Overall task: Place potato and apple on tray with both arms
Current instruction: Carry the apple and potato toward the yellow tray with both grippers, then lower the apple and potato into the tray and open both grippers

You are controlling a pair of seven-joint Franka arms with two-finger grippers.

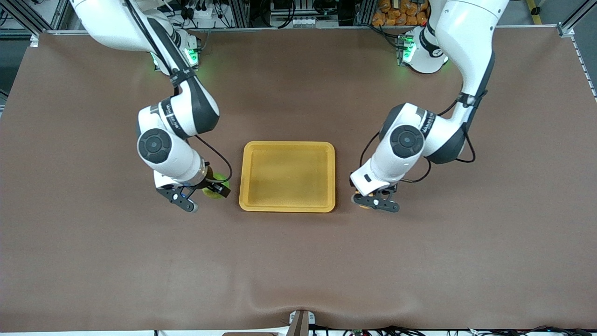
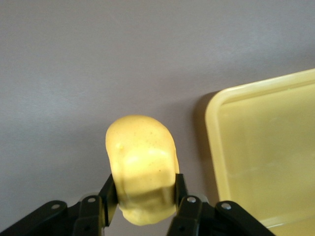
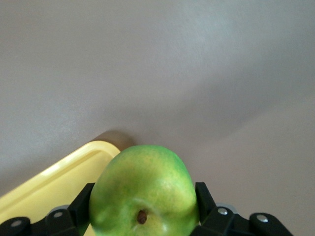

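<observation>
The potato (image 2: 141, 167) is being gripped between the left gripper's (image 1: 376, 201) closed fingers, and the apple (image 3: 145, 191) by the right gripper (image 1: 198, 194), each just beside the tray (image 1: 287, 205). Nothing is being carried onto the tray yet; both placements are left.

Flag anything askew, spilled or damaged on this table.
Nothing stands out. The shallow yellow-orange plastic tray sits square and holds nothing; the left hand grips the oblong yellow potato, the right hand the round green apple, both beside the tray.
</observation>
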